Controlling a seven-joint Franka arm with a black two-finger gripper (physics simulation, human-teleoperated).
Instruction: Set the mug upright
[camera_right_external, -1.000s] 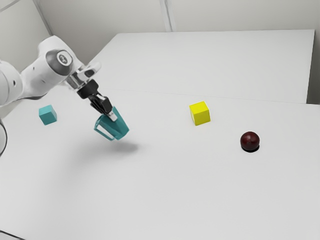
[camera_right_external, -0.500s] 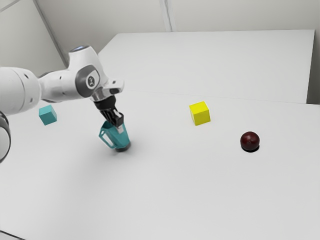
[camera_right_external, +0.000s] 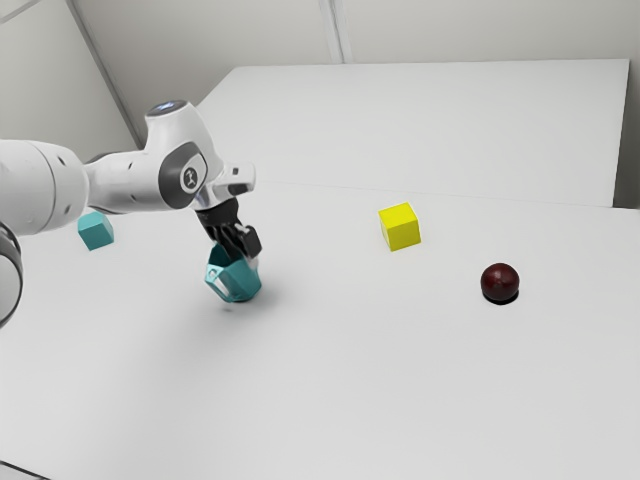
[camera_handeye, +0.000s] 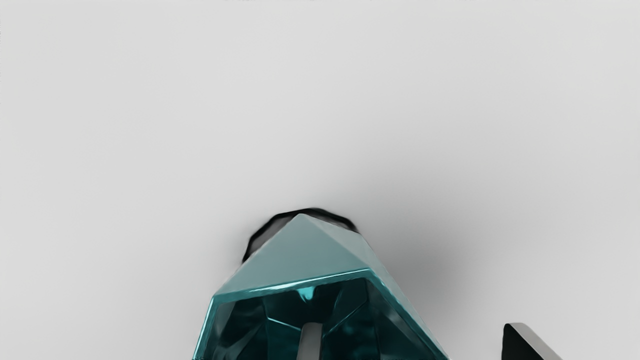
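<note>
The teal mug (camera_right_external: 238, 283) is low over the table on the exterior view's left, its mouth toward the hand and its body looking tilted; whether its base sits flat cannot be told. At its rim is the black gripper (camera_right_external: 243, 258). In the wrist view the mug (camera_handeye: 300, 252) shows its dark inside. The gripper (camera_handeye: 414, 332) is open there: one finger (camera_handeye: 310, 342) reaches inside the mug, the other stands outside, apart from the wall.
A teal cube (camera_right_external: 96, 231) lies behind the arm on the exterior view's left. Toward that view's right, a yellow cube (camera_right_external: 400, 227) and a dark red ball (camera_right_external: 500, 282) rest on the white table (camera_right_external: 400, 380).
Over the last second the hand and mug came down and toward the exterior view's right. Since half a second ago, the fingers have spread and the mug's lean has changed.
</note>
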